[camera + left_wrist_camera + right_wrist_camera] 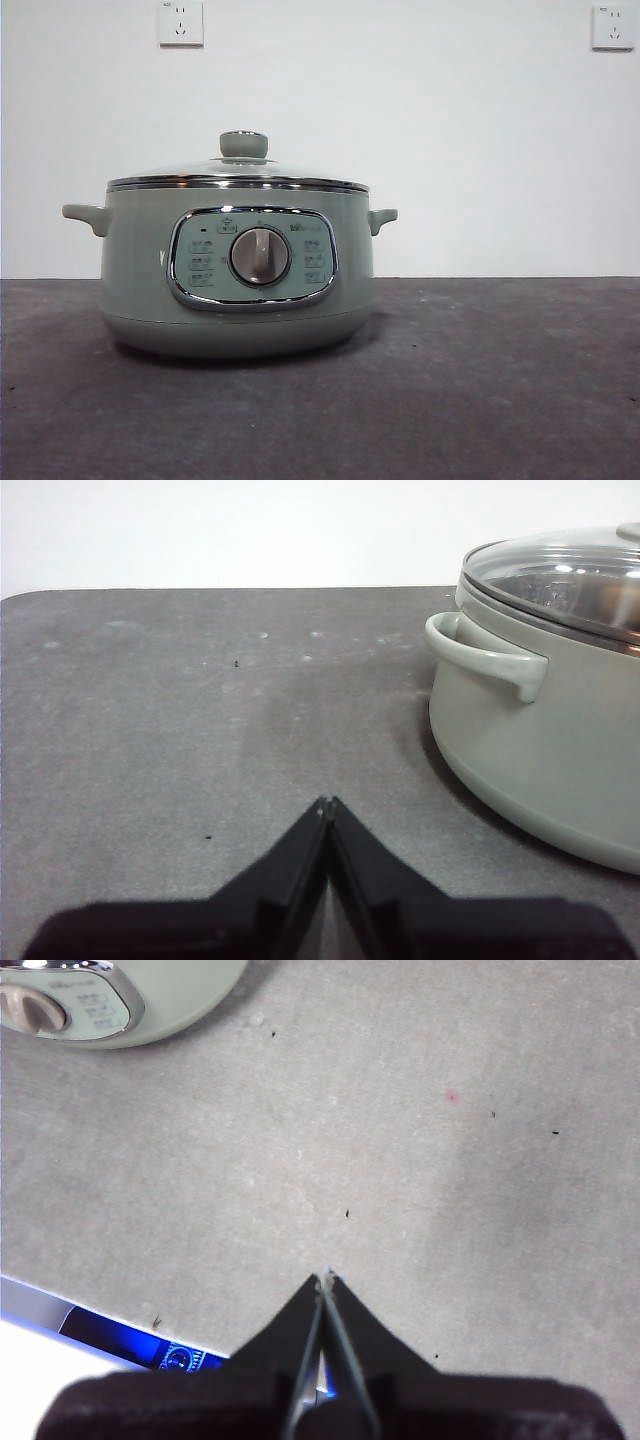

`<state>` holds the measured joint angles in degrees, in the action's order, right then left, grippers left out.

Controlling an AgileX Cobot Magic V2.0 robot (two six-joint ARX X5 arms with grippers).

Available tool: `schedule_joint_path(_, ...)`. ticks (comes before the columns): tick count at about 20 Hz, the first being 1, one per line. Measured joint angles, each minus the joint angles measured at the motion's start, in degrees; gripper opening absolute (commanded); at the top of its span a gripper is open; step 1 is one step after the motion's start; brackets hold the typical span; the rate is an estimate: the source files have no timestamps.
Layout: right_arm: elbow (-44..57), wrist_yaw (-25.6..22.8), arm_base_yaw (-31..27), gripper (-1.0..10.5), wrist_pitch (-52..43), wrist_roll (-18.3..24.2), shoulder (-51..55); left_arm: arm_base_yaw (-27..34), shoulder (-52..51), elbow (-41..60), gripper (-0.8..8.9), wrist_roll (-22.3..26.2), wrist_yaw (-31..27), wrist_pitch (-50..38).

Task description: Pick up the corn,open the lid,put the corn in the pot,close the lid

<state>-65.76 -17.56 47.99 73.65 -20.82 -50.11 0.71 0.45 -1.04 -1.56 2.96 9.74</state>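
Two claws: my left claw (327, 805) and right claw (325, 1278) both have their jaws pressed together on nothing, each poised over bare table (500, 380).
Progress: I judge the task either not begun or fully done; the frames alone don't settle it. No claw holds anything and the lid (240, 172) sits on the pot (235, 270).
Corn: I see no corn on the table in any view. Through the glass in the left wrist view something pale shows inside the pot, too blurred by reflections for me to call it corn.
Lid: seated flat on the rim, knob (243, 144) upright at 12 o'clock of the pot in the front view.
Pot: stands left of centre in the front view, dial (259, 256) facing the camera, side handles at 9 and 3 o'clock.
Pot vs left claw: in the left wrist view the pot lies ahead at about 2 o'clock of the tips, near but apart, its handle (487, 660) turned my way.
Pot vs right claw: in the right wrist view only the dial, the right part of the panel and some of the body show, at about 11 o'clock of the tips, well apart.
Left to do: if the corn is not inside, every step remains and I must first find it; if it is, nothing remains.
Background: one wall socket (181, 22) above the pot, another far to its right.
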Motion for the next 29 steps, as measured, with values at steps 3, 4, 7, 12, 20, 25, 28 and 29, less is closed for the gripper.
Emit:
schedule_joint_path(3,0.00,0.00,0.00,-0.2,0.00,0.02,0.00,0.00,0.00,0.00,-0.01,0.00,0.00,0.00)
schedule_joint_path(4,0.00,0.00,0.00,-0.2,0.00,0.00,0.00,0.00,0.02,0.00,-0.01,0.00,0.02,0.00)
schedule_joint_path(7,0.00,0.00,0.00,-0.2,0.00,0.02,0.00,0.00,0.74,0.00,-0.01,0.00,0.02,0.00)
schedule_joint_path(12,0.00,0.00,0.00,-0.2,0.00,0.00,0.00,0.00,1.90,0.00,-0.01,0.00,0.02,0.00)
schedule_joint_path(20,6.45,-5.99,-14.60,-0.2,-15.21,12.94,10.56,0.00,3.48,0.00,-0.01,0.00,0.02,0.00)
schedule_joint_path(25,34.27,10.21,-36.24,-0.2,-51.71,18.84,31.74,0.00,3.48,0.00,-0.01,0.00,0.02,0.00)
schedule_joint_path(28,49.90,18.67,-45.42,-0.2,-63.80,22.38,42.58,0.00,3.48,0.00,-0.01,0.00,0.02,0.00)
schedule_joint_path(29,53.68,19.06,-47.19,-0.2,-63.89,22.86,44.61,0.00,3.48,0.00,-0.01,0.00,0.02,0.00)
